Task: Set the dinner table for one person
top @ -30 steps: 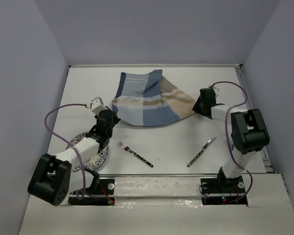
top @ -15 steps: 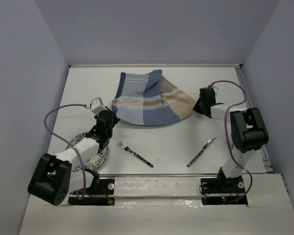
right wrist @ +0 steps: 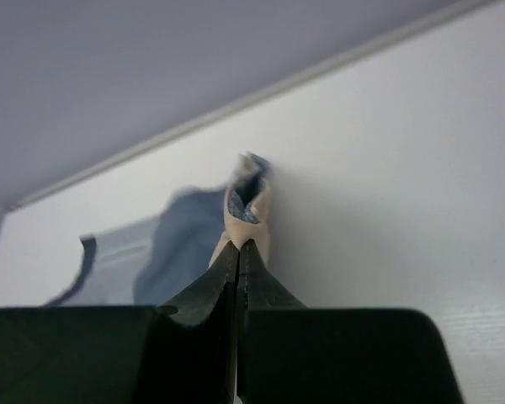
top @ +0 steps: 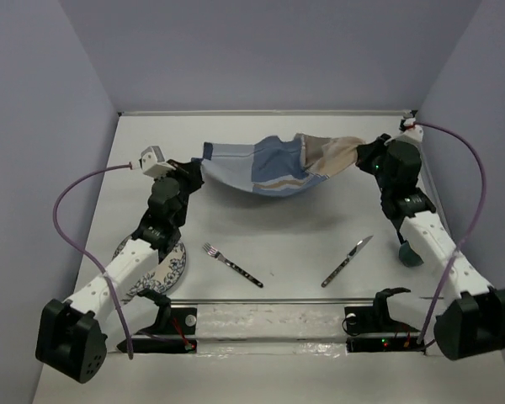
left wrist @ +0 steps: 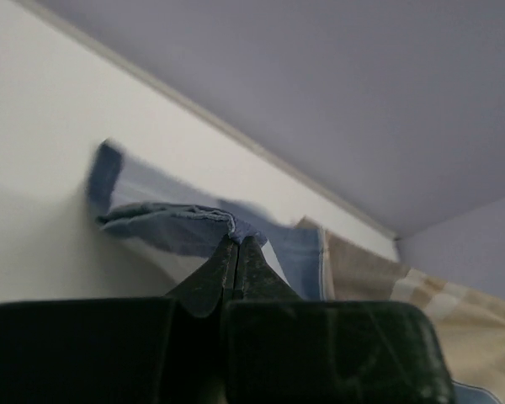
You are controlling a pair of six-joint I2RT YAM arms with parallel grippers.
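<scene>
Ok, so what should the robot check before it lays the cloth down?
1. Left gripper shut on a cloth corner: ok.
2. Right gripper shut on the opposite corner: ok.
3. Cloth spread between both grippers: ok, though it sags in the middle.
4. Fork and knife lying apart from the cloth: ok.
5. Plate out of the way: not ok, it sits partly under the left arm.
6. Sagging middle off the table: cannot tell.

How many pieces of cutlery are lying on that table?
2: a fork front centre, right of the plate; a knife further right. The plaid cloth may hide more.
</scene>
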